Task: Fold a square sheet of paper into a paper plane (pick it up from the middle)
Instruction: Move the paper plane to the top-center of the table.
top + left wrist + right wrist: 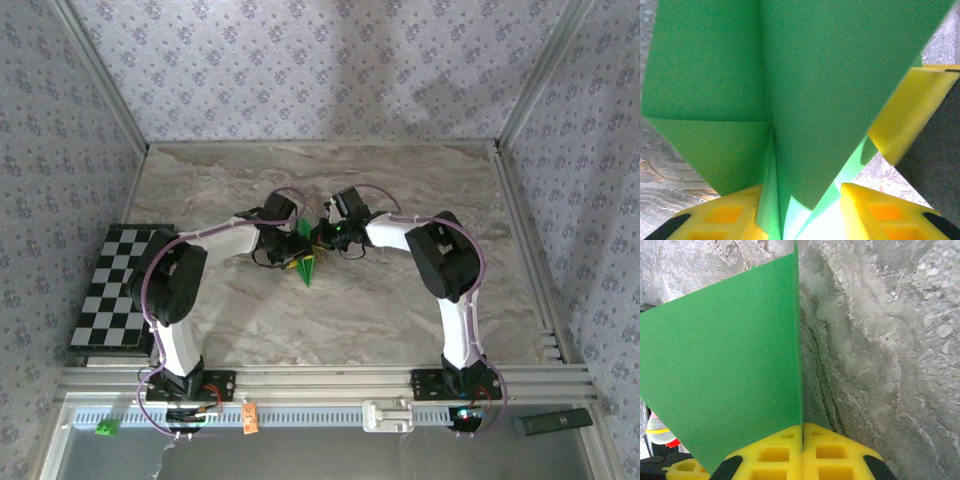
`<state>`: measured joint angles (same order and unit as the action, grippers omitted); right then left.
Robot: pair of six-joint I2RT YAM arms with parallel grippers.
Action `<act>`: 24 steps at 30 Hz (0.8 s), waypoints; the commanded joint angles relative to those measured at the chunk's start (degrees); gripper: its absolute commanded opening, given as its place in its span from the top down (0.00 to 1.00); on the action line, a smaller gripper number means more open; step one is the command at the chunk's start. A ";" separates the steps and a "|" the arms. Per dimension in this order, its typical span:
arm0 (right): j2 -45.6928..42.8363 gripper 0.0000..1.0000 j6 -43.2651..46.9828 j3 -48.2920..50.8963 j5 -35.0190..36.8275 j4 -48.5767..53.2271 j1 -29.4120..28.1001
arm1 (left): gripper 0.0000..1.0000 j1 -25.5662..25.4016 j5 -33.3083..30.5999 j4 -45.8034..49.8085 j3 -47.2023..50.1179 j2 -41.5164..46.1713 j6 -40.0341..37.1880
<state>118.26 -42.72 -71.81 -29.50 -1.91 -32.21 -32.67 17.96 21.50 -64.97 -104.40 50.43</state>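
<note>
Above the table (400, 320), bright green paper plane (306, 255); pointed, sharp centre crease

White-and-black left arm (172, 310) and right arm (458, 300), tipped in yellow.
Each has white links, black joints and a looping purple cable (147, 290); the right claw (802, 429) has moulded yellow fingers (775, 455) with square hollows and black patches.

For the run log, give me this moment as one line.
paper plane: green, folded, tip toward near edge | right gripper: shut on paper plane | left gripper: open, fold in the gap
</note>
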 commanded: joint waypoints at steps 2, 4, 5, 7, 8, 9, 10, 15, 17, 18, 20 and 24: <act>-2.14 0.98 -0.91 -1.07 -1.44 0.42 0.27 | 0.64 -0.45 -1.67 2.66 -1.80 -1.68 -0.03; -2.15 0.98 -1.01 -0.98 -1.52 0.38 0.26 | 0.65 -0.46 -2.02 2.72 -1.84 -1.86 0.17; -2.21 0.98 -0.97 -0.90 -1.61 0.38 0.22 | 0.67 -0.46 -2.05 2.74 -2.07 -1.95 0.20; -2.29 0.97 -0.99 -0.82 -1.62 0.36 0.28 | 0.70 -0.45 -2.09 2.69 -2.33 -2.16 0.36; -2.40 0.97 -0.97 -0.83 -1.62 0.35 0.22 | 0.72 -0.44 -2.05 2.55 -2.40 -2.19 0.53; -2.50 0.95 -0.98 -0.74 -1.54 0.33 0.23 | 0.73 -0.38 -2.05 2.49 -2.44 -2.30 0.74; -2.68 0.93 -0.91 -0.66 -1.45 0.34 0.33 | 0.76 -0.38 -2.05 2.44 -2.52 -2.34 0.85; -5.16 0.72 0.13 0.90 1.49 1.19 1.04 | 0.85 0.32 -2.30 3.23 -2.70 -2.04 0.36; -6.95 0.64 0.69 2.22 3.53 1.49 1.72 | 0.87 0.87 -2.51 4.33 -2.91 -1.82 -0.56; -8.15 0.60 0.97 2.95 4.76 1.58 2.11 | 0.88 1.19 -2.59 5.14 -3.30 -1.86 -1.45; -10.22 0.54 1.49 5.66 6.70 1.50 3.07 | 0.90 1.61 -3.28 7.17 -4.47 -1.95 -3.30; -14.81 0.45 2.77 9.32 11.15 1.46 5.02 | 0.95 2.32 -5.62 12.06 -8.01 -2.96 -7.56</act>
<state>106.83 -41.54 -64.77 -23.07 -1.69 -28.34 -30.96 14.59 28.14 -69.76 -106.32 47.24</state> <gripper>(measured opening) 0.544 0.061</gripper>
